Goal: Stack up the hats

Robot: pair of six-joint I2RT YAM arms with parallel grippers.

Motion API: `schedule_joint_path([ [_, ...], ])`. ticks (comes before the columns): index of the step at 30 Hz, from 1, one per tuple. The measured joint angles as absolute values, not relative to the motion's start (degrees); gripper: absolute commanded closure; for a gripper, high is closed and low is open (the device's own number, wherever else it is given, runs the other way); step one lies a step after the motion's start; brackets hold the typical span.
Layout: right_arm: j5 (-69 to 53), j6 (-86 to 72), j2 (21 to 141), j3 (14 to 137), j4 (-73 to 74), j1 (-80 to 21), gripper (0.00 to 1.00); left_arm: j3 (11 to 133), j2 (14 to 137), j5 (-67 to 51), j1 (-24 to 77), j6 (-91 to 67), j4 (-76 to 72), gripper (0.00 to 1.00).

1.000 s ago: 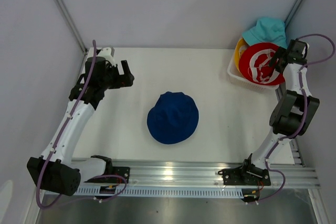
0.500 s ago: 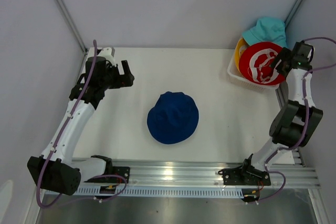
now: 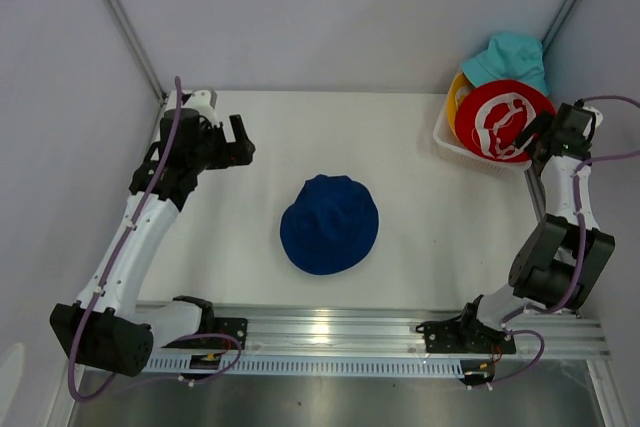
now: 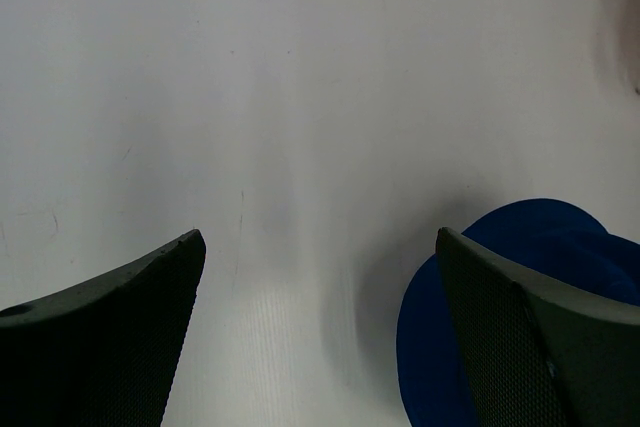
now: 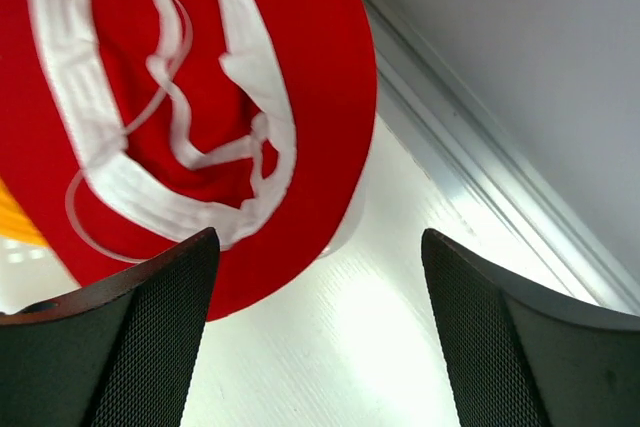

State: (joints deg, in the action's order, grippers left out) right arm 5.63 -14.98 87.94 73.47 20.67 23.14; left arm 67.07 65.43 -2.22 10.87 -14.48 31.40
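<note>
Evidently lining up a grab, the right gripper (image 3: 535, 132) is hovering wide open and empty beside the upturned red fabric bucket hat (image 3: 503, 120) at the far-right corner of the tabletop (image 3: 400, 147), while the left gripper (image 3: 243, 142) is likewise gaping empty.

You see a white table (image 3: 430, 217) walled by grey panels (image 3: 330, 17); a white basket (image 3: 446, 139) sits at its far right corner; a metal rail (image 3: 330, 331) edges the near side.
</note>
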Motion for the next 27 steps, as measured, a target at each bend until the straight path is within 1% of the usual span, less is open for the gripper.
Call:
schedule_joint_path([
  [6,5.5,-16.4,91.4,71.8,18.2,23.4,0.21,67.1,65.3,-2.2,10.9,-14.5,31.4,0.00],
  [7,5.5,-16.5,91.9,71.8,17.3,23.4,0.24,67.1,65.3,-2.2,10.9,-14.5,31.4,0.01],
  [9,5.5,-16.9,92.9,71.8,15.6,23.4,0.27,67.0,65.3,-2.2,10.9,-14.5,31.1,0.01],
  [10,5.5,-17.1,93.3,71.8,14.7,23.4,0.32,66.9,65.2,-2.2,10.9,-14.5,30.8,0.01],
  [12,5.5,-17.4,93.9,72.0,13.3,23.4,0.36,66.5,64.9,-2.2,10.9,-14.4,30.3,0.01],
  [15,4.9,-18.0,95.6,73.2,11.3,23.4,0.48,65.8,64.5,-2.1,10.9,-14.3,29.5,0.01],
  [17,4.2,-18.3,96.9,74.3,10.7,23.4,0.64,65.6,64.4,-1.8,10.9,-14.2,29.1,0.00],
  [18,3.8,-18.6,97.4,74.7,10.5,23.4,0.69,65.6,64.4,-1.7,10.9,-14.0,28.9,0.00],
  [19,3.5,-18.9,97.8,74.9,10.3,23.4,0.80,65.6,64.4,-1.6,10.9,-13.9,28.7,0.01],
  [20,3.1,-19.0,98.1,75.1,10.2,23.4,0.88,65.6,64.4,-1.6,10.9,-13.8,28.4,0.00],
  [22,2.2,-19.2,98.2,75.4,10.0,23.4,1.00,65.6,64.4,-1.4,10.9,-13.5,28.1,0.01],
  [27,-2.2,-19.2,98.1,78.9,10.3,23.3,1.00,65.6,64.4,-1.3,10.9,-13.4,27.9,0.01],
])
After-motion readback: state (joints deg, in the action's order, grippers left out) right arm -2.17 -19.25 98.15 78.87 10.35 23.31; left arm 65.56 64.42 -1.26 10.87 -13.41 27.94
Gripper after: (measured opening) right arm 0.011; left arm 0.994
